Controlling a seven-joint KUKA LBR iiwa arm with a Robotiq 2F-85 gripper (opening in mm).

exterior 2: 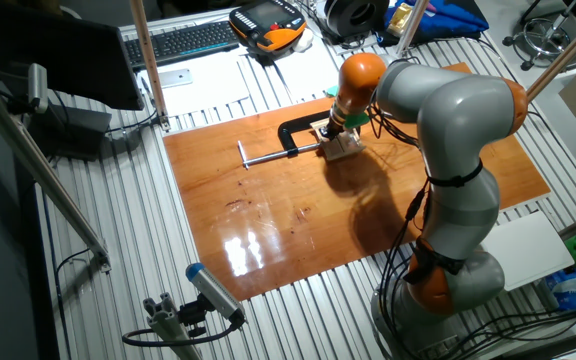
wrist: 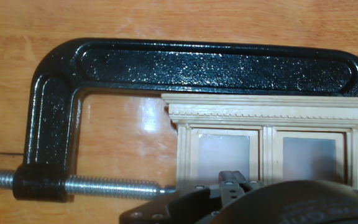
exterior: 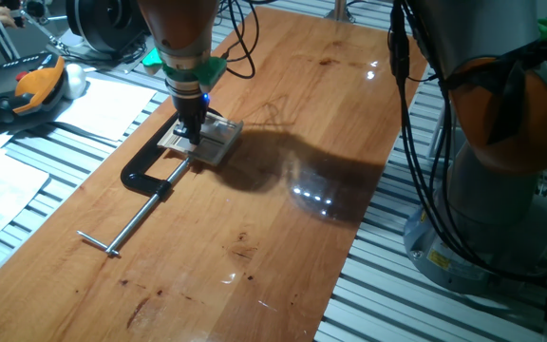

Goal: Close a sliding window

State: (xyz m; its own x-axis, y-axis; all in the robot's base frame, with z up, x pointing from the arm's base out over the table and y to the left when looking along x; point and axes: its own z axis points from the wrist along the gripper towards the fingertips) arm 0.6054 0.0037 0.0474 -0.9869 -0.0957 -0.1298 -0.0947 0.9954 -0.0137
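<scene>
Nearest in the hand view, the dark body of the gripper (wrist: 235, 186) fills the lower edge, its tips low against the sliding window (wrist: 272, 146); the jaws are shut, but whether they are pinched on the sash I cannot tell. Just beyond, the window lies flat on the wooden table (exterior: 283, 237), its pale frame with a moulded top rail and two frosted panes side by side. Around it sits the black C-clamp (wrist: 185, 65), whose arch passes along the window's far side and whose steel screw bar (wrist: 104, 185) comes in from the left to touch the frame, pressing on it from the side.

In one fixed view the gripper (exterior: 194, 122) stands upright over the window (exterior: 207, 141), with the clamp's bar running toward the near left. Farther off, papers and a keyboard (exterior 2: 183, 40) lie at the table's far edge.

My judgement: the arm is at the sash, in or near contact, but how far the sash sits from closed cannot be read here, so the slide is probably not finished.
</scene>
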